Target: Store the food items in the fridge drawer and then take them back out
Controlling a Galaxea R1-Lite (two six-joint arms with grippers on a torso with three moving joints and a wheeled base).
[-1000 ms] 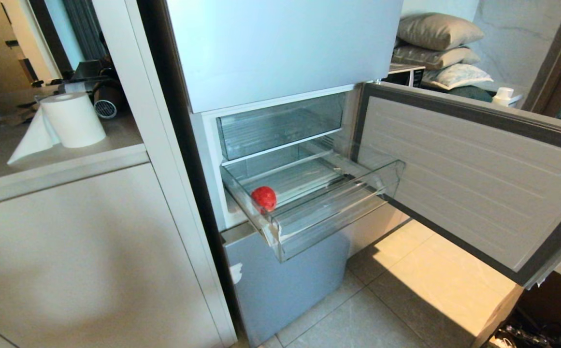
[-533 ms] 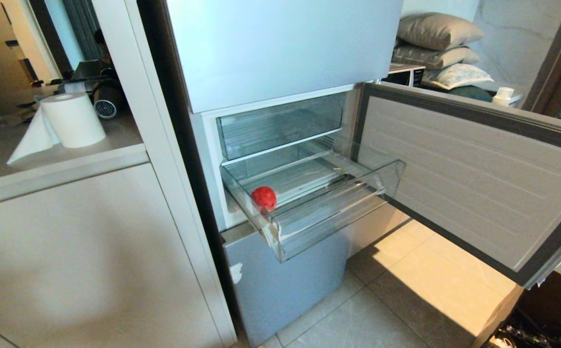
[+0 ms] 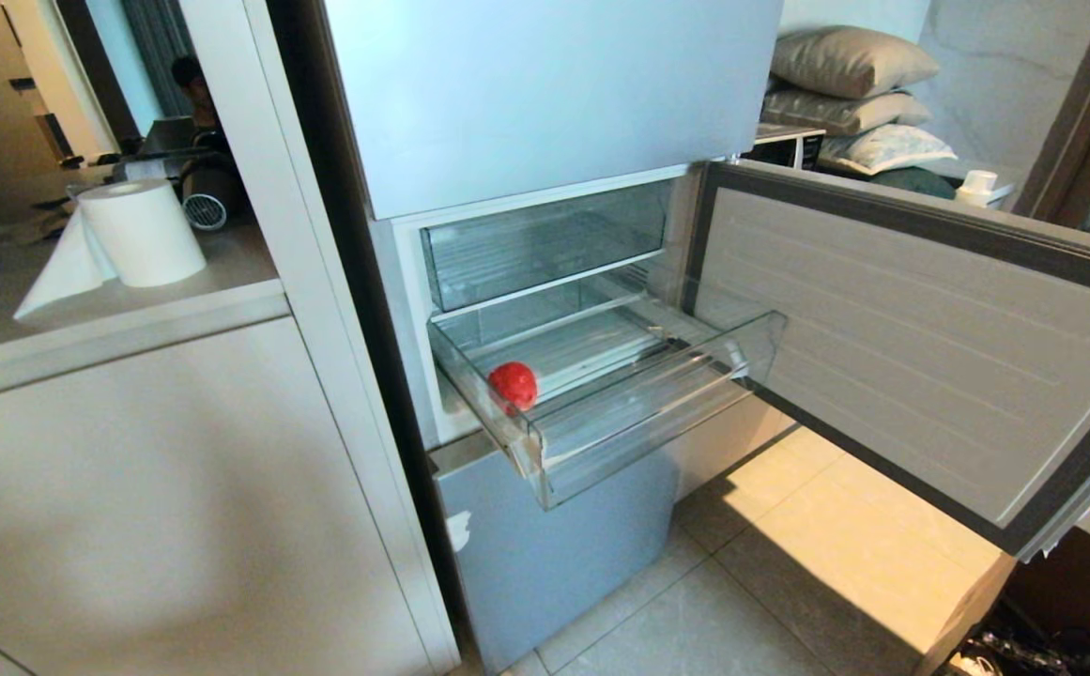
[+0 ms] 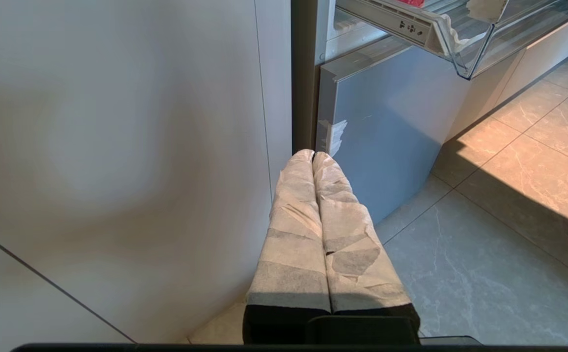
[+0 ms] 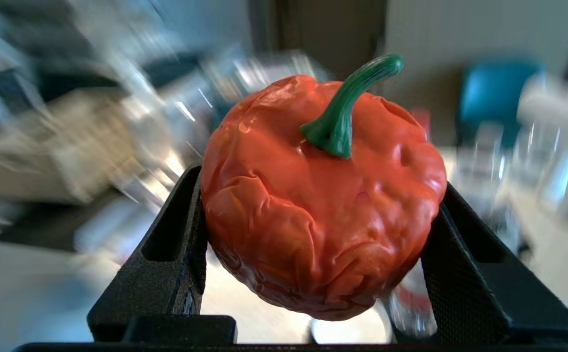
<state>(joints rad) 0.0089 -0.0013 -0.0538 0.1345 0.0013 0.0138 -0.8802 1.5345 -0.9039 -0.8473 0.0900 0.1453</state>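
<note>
The fridge drawer (image 3: 638, 441) is pulled out of the fridge's middle section. A round red fruit (image 3: 513, 385), one of the food items, lies in its front left corner. My right gripper (image 5: 320, 186) is out of the head view and shut on a wrinkled orange-red bell pepper (image 5: 313, 234) with a green stem (image 5: 347, 105). Its black fingers (image 5: 171, 254) press the pepper's two sides, and the surroundings there are blurred. My left gripper (image 4: 313, 155) hangs shut and empty, low by the fridge's bottom door (image 4: 386, 127), below the drawer's corner (image 4: 460, 39).
The middle fridge door (image 3: 920, 347) stands swung wide open to the right, over the tiled floor (image 3: 742, 601). A second clear drawer (image 3: 545, 244) sits closed above. A counter at the left carries a paper roll (image 3: 136, 233). A person's head (image 3: 190, 75) shows behind it.
A person's head has come into view behind the counter at the back left. The drawer and the red fruit in it have not moved.
</note>
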